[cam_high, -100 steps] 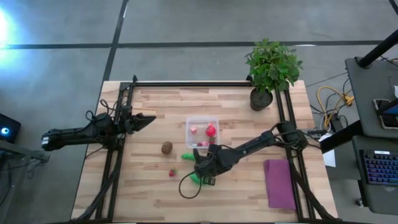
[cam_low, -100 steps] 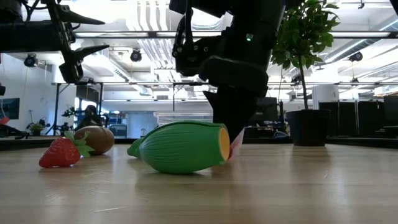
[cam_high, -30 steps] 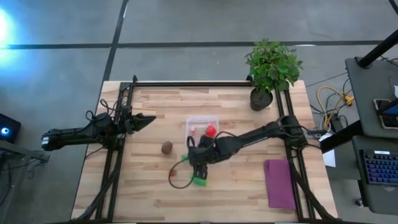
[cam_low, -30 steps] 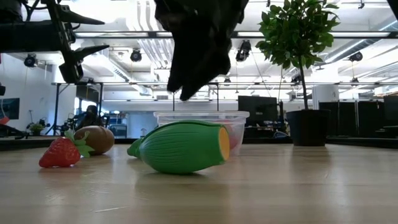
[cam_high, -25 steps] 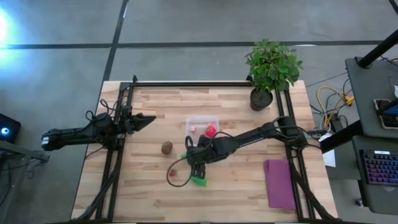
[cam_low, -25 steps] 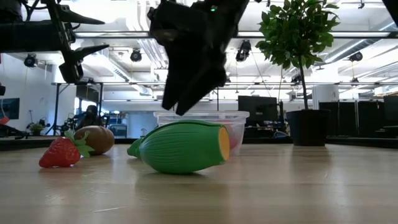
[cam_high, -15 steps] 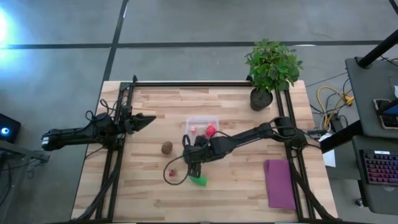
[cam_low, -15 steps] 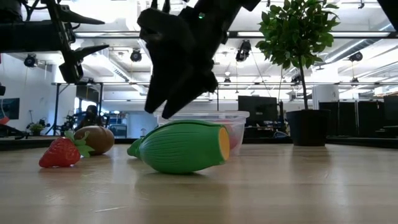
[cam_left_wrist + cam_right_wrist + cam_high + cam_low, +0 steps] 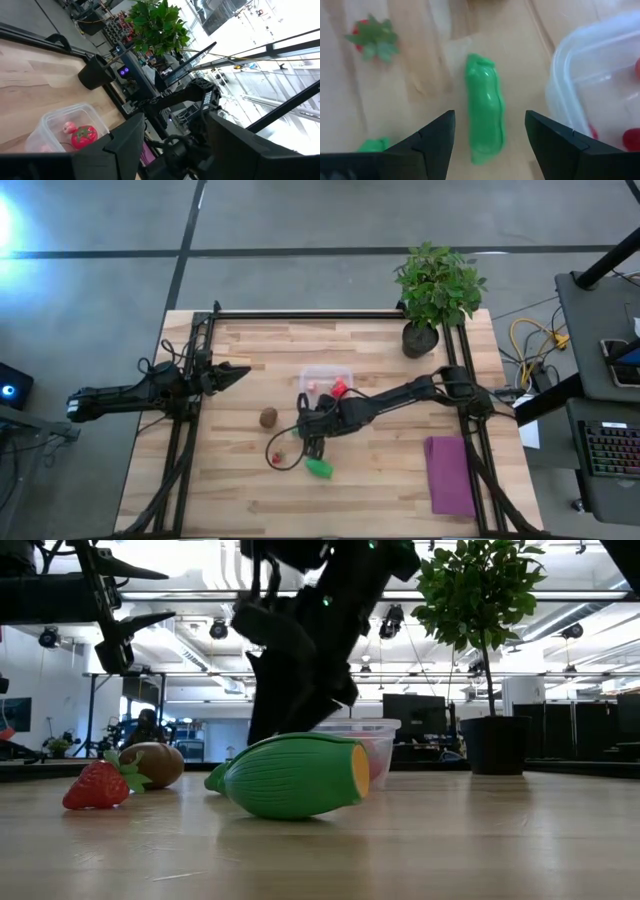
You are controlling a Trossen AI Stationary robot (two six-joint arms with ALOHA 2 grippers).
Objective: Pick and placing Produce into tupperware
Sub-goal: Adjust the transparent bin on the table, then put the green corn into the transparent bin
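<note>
Fingers (image 9: pixel 435 145) of right gripper (image 9: pixel 490 142) apart, poised over green pod (image 9: pixel 485 127); nothing held. Left gripper (image 9: pixel 238 370) waits near counter's left edge, fingers apart.

Largest to smallest:
- counter (image 9: pixel 400 490)
- tupperware (image 9: pixel 325 380), tomato and other produce inside, just beside pod
- corn piece (image 9: pixel 319 468)
- kiwi (image 9: pixel 268 417)
- strawberry (image 9: pixel 277 459)

We judge pod light, stiff, slick plastic; we advise grasp across narrow middle.

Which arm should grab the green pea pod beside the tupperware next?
The right. Its open gripper hangs directly over the pea pod next to the tupperware. The left gripper waits at the table's left side, far from the produce.
</note>
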